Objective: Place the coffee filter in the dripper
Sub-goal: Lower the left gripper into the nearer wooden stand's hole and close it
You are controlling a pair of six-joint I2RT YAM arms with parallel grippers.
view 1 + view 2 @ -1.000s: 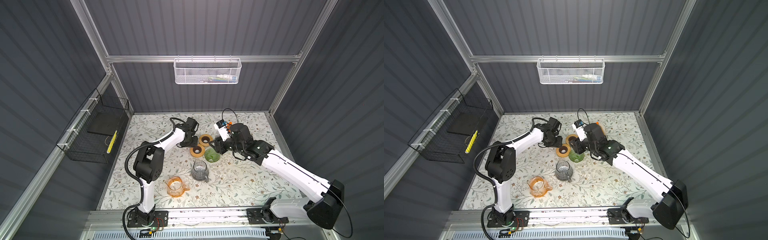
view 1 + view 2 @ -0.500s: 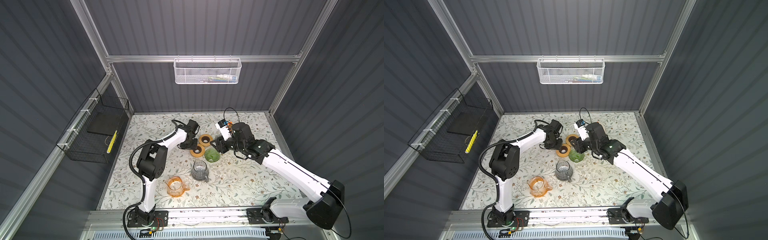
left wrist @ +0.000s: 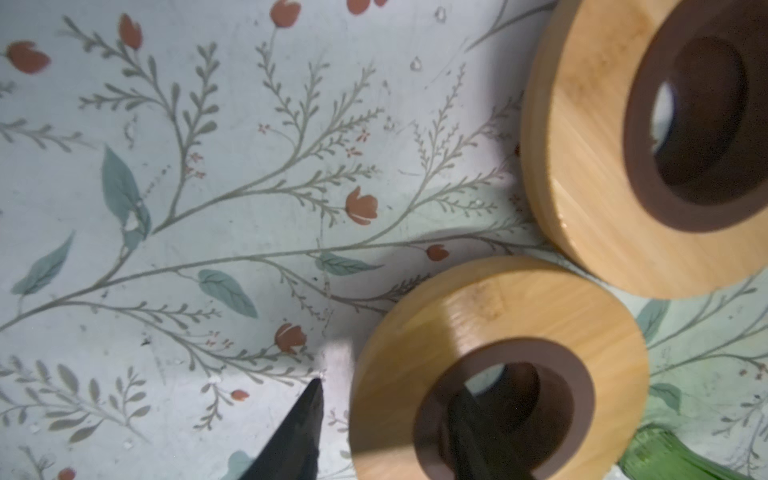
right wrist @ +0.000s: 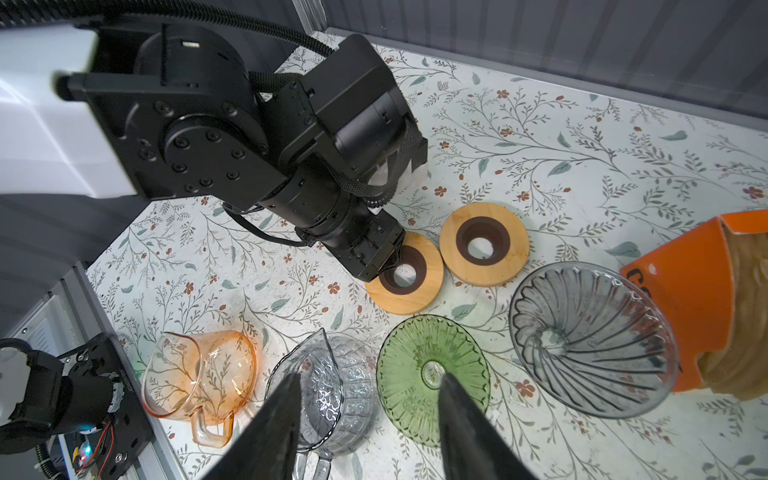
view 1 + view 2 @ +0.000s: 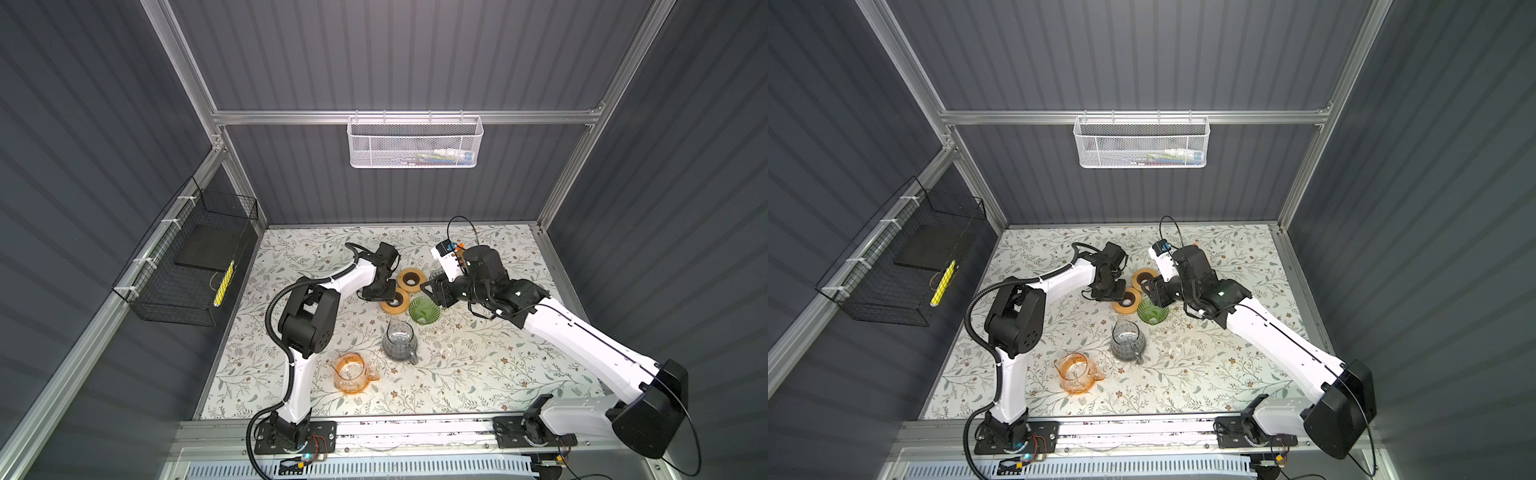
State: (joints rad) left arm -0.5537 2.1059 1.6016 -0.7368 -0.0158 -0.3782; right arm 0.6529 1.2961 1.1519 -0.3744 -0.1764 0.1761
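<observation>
Beside the grey dripper [image 4: 590, 332], filters [image 4: 748, 291] sat in their box [image 4: 681, 299], none placed. The left gripper [image 3: 388, 390] straddled a ring [image 3: 498, 307], jaws not yet clamped; the right gripper [image 4: 370, 376] hung spread and empty over the green dripper [image 4: 411, 345].

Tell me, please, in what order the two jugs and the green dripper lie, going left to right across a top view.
orange jug → grey jug → green dripper
</observation>
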